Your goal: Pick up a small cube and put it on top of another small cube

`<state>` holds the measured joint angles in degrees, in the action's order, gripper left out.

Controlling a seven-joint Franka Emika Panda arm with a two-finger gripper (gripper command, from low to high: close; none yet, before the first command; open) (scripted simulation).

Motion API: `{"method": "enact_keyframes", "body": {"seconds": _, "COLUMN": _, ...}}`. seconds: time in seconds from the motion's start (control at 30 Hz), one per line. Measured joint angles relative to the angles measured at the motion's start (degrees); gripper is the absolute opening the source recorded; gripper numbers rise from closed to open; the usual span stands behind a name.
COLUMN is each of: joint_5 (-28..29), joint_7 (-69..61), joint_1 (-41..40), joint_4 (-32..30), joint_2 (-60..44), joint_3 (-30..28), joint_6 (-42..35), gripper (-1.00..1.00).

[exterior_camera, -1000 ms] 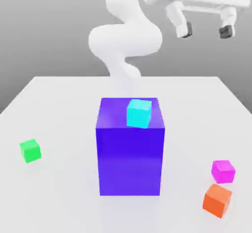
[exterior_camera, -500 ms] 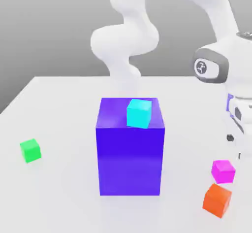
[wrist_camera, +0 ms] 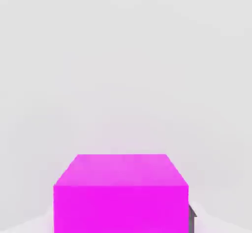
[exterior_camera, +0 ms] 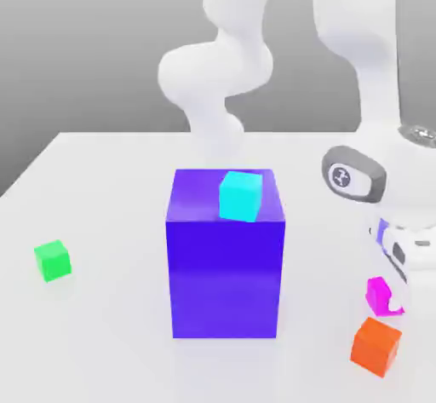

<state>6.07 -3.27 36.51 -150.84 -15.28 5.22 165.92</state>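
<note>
The small magenta cube (exterior_camera: 376, 294) rests on the white table (exterior_camera: 102, 333) at the exterior view's right, partly covered by my gripper (exterior_camera: 394, 295), which has come down right onto it. The hand view shows this magenta cube (wrist_camera: 121, 195) very close beneath the hand. Far away at the exterior view's left, the small green cube (exterior_camera: 53, 260) sits alone on the table.
A big blue-purple block (exterior_camera: 224, 265) stands in the middle, between the two small cubes, with a cyan cube (exterior_camera: 240, 195) on top. An orange cube (exterior_camera: 375, 346) lies just in front of the magenta one, close to my hand.
The arm has swung down from high above the table to the magenta cube, and the hand now covers part of it. None of the cubes has moved.
</note>
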Motion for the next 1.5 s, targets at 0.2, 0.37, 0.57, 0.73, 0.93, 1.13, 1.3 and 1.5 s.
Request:
{"method": "enact_keyframes", "body": {"seconds": 0.2, "joint_5": -3.96, "joint_7": -0.98, "joint_1": -2.74, "joint_4": -0.30, "joint_2": 8.26, "joint_3": -0.33, "joint_6": -4.95, "gripper": -1.00}}
{"method": "enact_keyframes", "body": {"seconds": 0.37, "joint_5": -3.72, "joint_7": 3.07, "joint_1": -9.19, "joint_4": 1.01, "joint_2": 11.53, "joint_3": -5.08, "joint_6": -4.85, "gripper": -1.00}}
{"method": "enact_keyframes", "body": {"seconds": 0.57, "joint_5": -0.27, "joint_7": 10.90, "joint_1": -19.09, "joint_4": 1.60, "joint_2": 15.85, "joint_3": -11.36, "joint_6": -5.38, "gripper": -1.00}}
{"method": "enact_keyframes", "body": {"seconds": 0.73, "joint_5": 3.53, "joint_7": 18.62, "joint_1": -32.59, "joint_4": 0.63, "joint_2": 19.85, "joint_3": -18.09, "joint_6": -6.87, "gripper": -1.00}}
{"method": "enact_keyframes", "body": {"seconds": 0.93, "joint_5": 5.42, "joint_7": 23.65, "joint_1": -41.51, "joint_4": -1.79, "joint_2": 22.43, "joint_3": -24.35, "joint_6": -8.91, "gripper": -1.00}}
{"method": "enact_keyframes", "body": {"seconds": 1.13, "joint_5": 6.23, "joint_7": 27.65, "joint_1": -50.44, "joint_4": -4.41, "joint_2": 24.13, "joint_3": -31.52, "joint_6": -10.73, "gripper": -1.00}}
{"method": "enact_keyframes", "body": {"seconds": 1.3, "joint_5": 6.03, "joint_7": 30.36, "joint_1": -57.62, "joint_4": -6.68, "joint_2": 24.82, "joint_3": -37.51, "joint_6": -12.00, "gripper": -1.00}}
{"method": "enact_keyframes", "body": {"seconds": 1.5, "joint_5": 2.49, "joint_7": 28.26, "joint_1": -58.95, "joint_4": -8.69, "joint_2": 22.65, "joint_3": -40.80, "joint_6": -12.53, "gripper": -1.00}}
